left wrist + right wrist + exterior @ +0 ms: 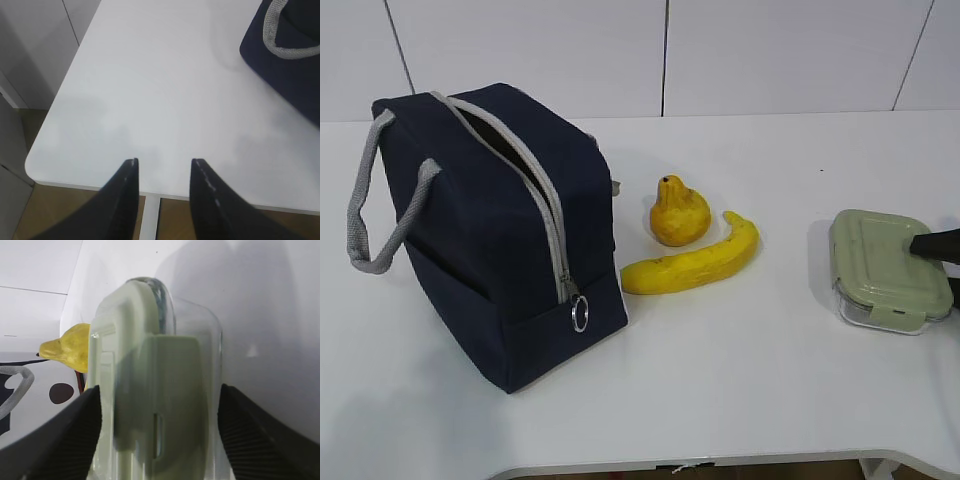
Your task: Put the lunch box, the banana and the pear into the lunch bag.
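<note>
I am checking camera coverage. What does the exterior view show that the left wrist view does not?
Only the exterior view shows the squat yellow-orange pear, the long curved yellow banana, the clear lunch box with pale green lid and the bag's grey zipper. Only the left wrist view shows the left claw, open above the table edge. Both show the navy fabric lunch bag and the white table.

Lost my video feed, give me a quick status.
Right pincer open, straddling lunch box. Left pincer empty over bare table. Lunch bag unzipped; banana and pear outside. Nothing blocking.
</note>
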